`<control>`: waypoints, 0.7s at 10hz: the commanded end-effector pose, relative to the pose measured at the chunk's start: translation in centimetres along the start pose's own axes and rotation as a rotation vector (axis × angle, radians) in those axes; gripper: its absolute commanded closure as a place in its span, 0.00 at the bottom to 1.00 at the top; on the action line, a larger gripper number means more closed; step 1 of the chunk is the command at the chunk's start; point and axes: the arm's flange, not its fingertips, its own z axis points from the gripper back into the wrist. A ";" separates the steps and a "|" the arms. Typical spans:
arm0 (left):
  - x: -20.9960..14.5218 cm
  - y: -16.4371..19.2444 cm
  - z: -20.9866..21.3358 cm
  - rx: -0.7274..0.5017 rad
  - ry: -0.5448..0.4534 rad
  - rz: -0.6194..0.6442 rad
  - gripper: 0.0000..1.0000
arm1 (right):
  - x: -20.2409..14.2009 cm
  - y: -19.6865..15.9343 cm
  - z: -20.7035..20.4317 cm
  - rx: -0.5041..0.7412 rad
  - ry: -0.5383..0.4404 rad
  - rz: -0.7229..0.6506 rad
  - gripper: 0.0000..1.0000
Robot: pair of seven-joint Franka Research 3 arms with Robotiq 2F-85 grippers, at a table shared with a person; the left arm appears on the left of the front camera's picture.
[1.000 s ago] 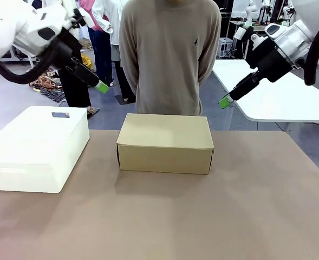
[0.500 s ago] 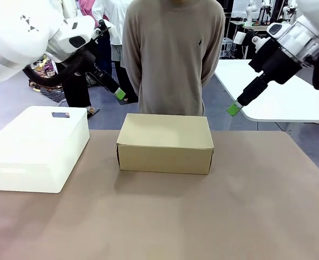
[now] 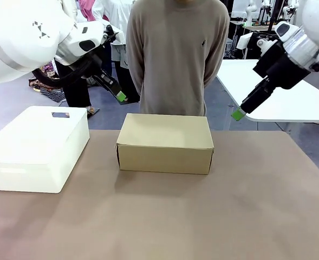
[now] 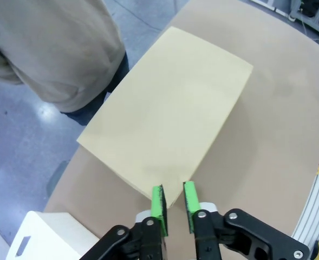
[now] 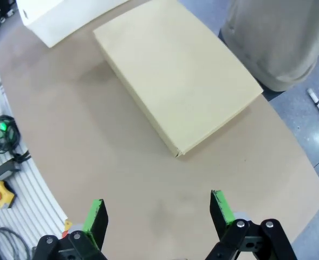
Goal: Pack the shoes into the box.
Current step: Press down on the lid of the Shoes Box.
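Front view gives you the box (image 3: 164, 142) first: tan-brown cardboard, lid shut flat, plain sides, sitting square near the middle of the brown surface (image 3: 202, 216) toward its far edge. Shoes can't be told from these pictures with the lid down. Left wrist view looks down on the same box (image 4: 167, 124), lid smooth and unmarked, one corner just beyond the fingertips. Right wrist view has the box (image 5: 175, 89) lying at an angle, well beyond the fingers.

Your left hand (image 3: 121, 97) hangs in the air above and left of the box, not touching it; in its wrist view the left hand (image 4: 174, 199) has its green pads (image 4: 158, 203) drawn near together with a narrow gap, nothing between them. Your right hand (image 3: 238, 114) hovers off the box's right side, clear of it; in its wrist view the right hand (image 5: 159, 214) stands wide apart and empty.

White plastic bin (image 3: 37, 146) rests on the surface to the left of the box, apart from it. A person (image 3: 175, 54) in a beige sweater stands right behind the box at the far edge. White table (image 3: 278, 97) behind on the right, grey floor, other people farther back.
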 end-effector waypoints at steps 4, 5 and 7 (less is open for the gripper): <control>0.1 0.0 0.0 -0.002 0.001 0.014 1.00 | 0.3 -0.2 0.3 0.031 0.008 -0.011 0.00; 0.1 0.0 0.0 -0.002 0.001 0.014 1.00 | 0.3 -0.2 0.3 0.031 0.008 -0.011 0.00; 0.1 0.0 0.0 -0.002 0.001 0.014 1.00 | 0.3 -0.2 0.3 0.031 0.008 -0.011 0.00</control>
